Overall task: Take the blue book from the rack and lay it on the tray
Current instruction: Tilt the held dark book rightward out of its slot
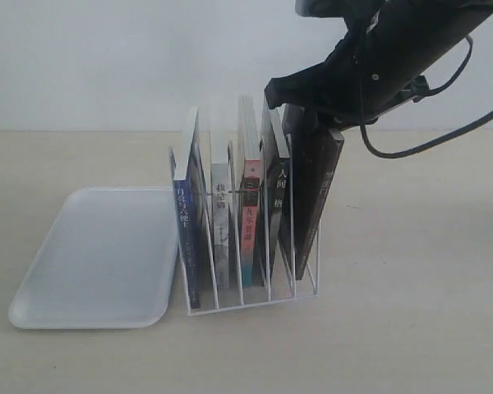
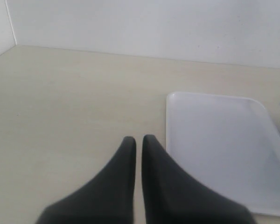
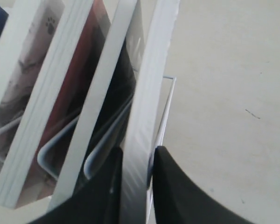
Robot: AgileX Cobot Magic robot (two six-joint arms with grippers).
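Five books stand in the rack (image 1: 246,303), and the blue book (image 1: 189,238) is the one farthest from the right end effector (image 3: 136,154). It sits at the opposite end of the row, four slots away on the side towards the tray (image 1: 99,254). It stands nearly upright with its long axis vertical, its blue spine facing out and its top edge free above the wire dividers.

The right end effector is pinched down to a narrow gap on the white page edge of the black-covered book (image 1: 316,197) at its own end of the rack. One finger presses each face of that book, which leans outward. This is not the book the task names.

The left end effector (image 2: 139,142) hangs over the bare desk (image 1: 411,328) with the tray to its right. Its fingers are drawn together to a thin slit and hold nothing. Judged from this, the left arm is on the blue book's side, so it is probably the nearer one.
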